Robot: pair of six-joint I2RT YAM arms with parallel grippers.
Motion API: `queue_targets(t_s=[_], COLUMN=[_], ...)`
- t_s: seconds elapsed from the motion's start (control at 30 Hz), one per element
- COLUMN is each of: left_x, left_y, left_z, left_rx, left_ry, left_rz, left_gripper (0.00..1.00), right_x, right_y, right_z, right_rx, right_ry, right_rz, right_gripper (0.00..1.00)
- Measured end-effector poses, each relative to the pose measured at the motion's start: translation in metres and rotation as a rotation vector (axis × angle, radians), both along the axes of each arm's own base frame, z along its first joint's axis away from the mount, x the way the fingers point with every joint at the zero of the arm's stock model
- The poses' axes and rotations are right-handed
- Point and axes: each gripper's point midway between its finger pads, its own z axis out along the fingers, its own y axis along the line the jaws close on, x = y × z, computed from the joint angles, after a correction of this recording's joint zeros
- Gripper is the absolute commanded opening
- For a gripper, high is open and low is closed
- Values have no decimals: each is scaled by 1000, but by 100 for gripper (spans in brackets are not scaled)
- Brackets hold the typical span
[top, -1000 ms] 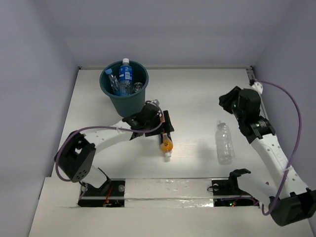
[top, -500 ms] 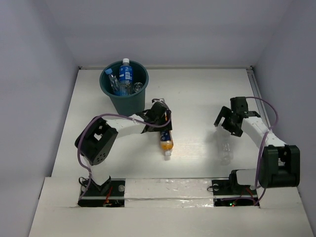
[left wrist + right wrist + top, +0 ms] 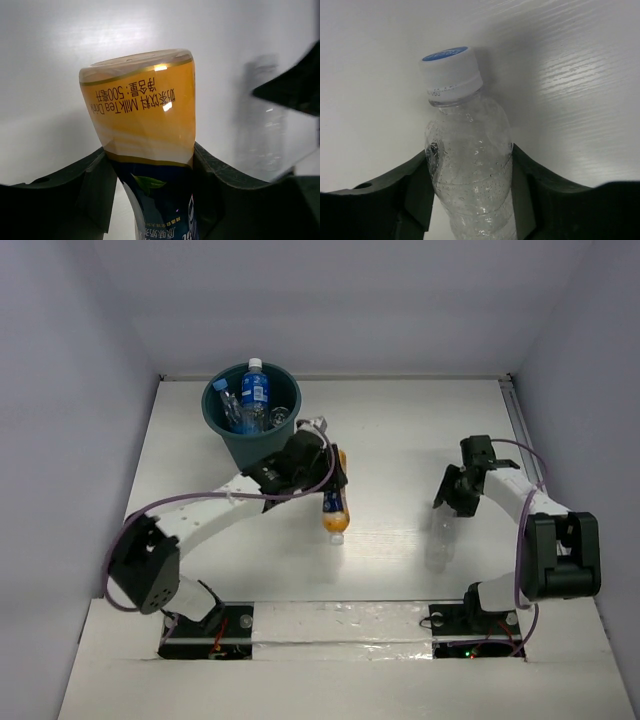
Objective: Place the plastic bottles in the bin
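1. Table (image 3: 400,430): white surface, walled on three sides. All positions below are given from the bin.
2. Bin (image 3: 250,452): dark teal bucket, upright, at the far left of the table. It holds several bottles, and a blue-labelled bottle (image 3: 254,388) stands tallest among them. The exact count cannot be read from the overhead view.
3. Left gripper (image 3: 150,160): closed around the orange milk-tea bottle (image 3: 334,505), with a finger pressed to each side of the dark label band. The bottle sits just beside the bin, on its right and slightly nearer the arm bases. It lies roughly level, with its flat base pointing away from the wrist camera. It appears to be off the table, though that is a judgement.
4. Right gripper (image 3: 470,165): clamped on the shoulder of a clear bottle with a blue-topped cap (image 3: 465,125). This one is well apart from the bin, far to its right and nearer the bases. Whether it is off the table is unclear.
5. Step in hand: both remaining bottles are grasped, and the carry to the bin is under way.
6. Next move, as I judge it: raise the orange bottle above the rim, centre it over the opening, then part the fingers. The right arm has the longer trip and should wait until the left arm is out of the way.
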Motion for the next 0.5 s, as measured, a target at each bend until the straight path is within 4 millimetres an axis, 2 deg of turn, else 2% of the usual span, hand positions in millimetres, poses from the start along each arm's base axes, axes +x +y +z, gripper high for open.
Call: queue_targets(t_s=[0.07,0.13,0.2,0.27,0.33,0.4,0.43,0.5], left_x=[13,31,53,79,100,117,123,133], left_y=[-2,-1,19,56,100,147,170,200], left_z=[59,126,193,245,284,310,319,330], left_rx=[-51,-121,-177,-201,-195,-156,-128,-78], left_ry=[-95,-216,-332,-440,-529,-600,-624,-658], left_rz=[10,35,93,192,308,435,493,578], left_gripper=[40,40,40,39,39,39,39,39], right_x=[1,5,12,20,30,37,38,38], right_y=[5,11,21,30,40,54,62,80], right_z=[6,20,49,88,129,172,189,217], right_rx=[28,62,119,176,225,276,302,351], right_ry=[-19,-73,-178,-305,-431,-554,-600,-667], right_rz=[7,10,11,19,38,73,94,139], right_gripper=[47,47,47,47,47,47,47,47])
